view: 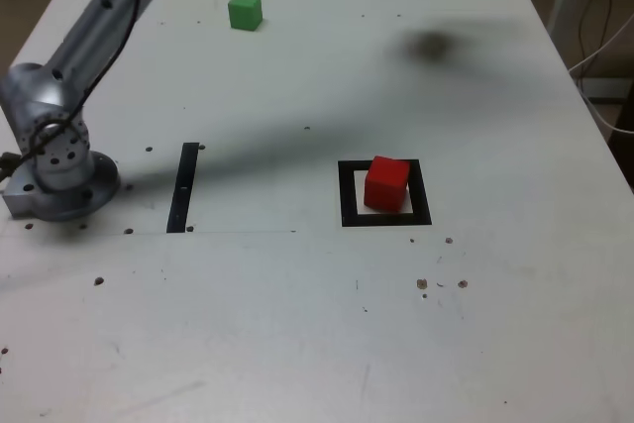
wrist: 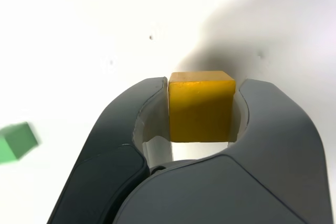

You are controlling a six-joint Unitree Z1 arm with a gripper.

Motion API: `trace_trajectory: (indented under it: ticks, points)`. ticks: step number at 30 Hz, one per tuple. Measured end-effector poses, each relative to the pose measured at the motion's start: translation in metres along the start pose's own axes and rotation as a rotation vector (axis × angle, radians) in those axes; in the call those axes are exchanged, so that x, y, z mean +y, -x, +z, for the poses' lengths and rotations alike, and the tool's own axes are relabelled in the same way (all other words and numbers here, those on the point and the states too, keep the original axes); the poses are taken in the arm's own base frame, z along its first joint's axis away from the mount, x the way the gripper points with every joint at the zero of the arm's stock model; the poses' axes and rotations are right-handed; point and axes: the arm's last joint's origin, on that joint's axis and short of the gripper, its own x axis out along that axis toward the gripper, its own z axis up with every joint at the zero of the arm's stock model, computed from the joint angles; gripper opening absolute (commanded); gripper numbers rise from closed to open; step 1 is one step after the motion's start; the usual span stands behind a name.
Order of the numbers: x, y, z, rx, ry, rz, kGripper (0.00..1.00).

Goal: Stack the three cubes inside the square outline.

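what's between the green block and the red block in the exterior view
Only bare white tabletop with a few small dark specks lies between the green block and the red block, plus part of the black square outline.

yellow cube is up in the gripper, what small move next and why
I'd probably carry the yellow cube over toward the red cube, keeping it raised: the gripper holds it between its jaws, high above the table, and the red one already sits inside the square outline with nothing on top.

Bare tabletop (view: pixel 228 334) all around the black square outline (view: pixel 351 217), only the red cube (view: pixel 386 185) standing inside.
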Motion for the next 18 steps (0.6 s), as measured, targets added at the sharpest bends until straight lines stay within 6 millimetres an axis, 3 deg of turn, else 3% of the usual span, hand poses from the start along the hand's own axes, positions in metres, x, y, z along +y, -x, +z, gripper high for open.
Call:
trace_trajectory:
  ticks: [9, 12, 18]
  points:
    - [-0.079, 0.054, 0.043, -0.038, 0.028, 0.023, 0.12]
    - [-0.117, 0.071, 0.059, -0.068, 0.044, 0.025, 0.12]
    - [-0.189, 0.096, 0.061, -0.071, 0.078, -0.016, 0.12]
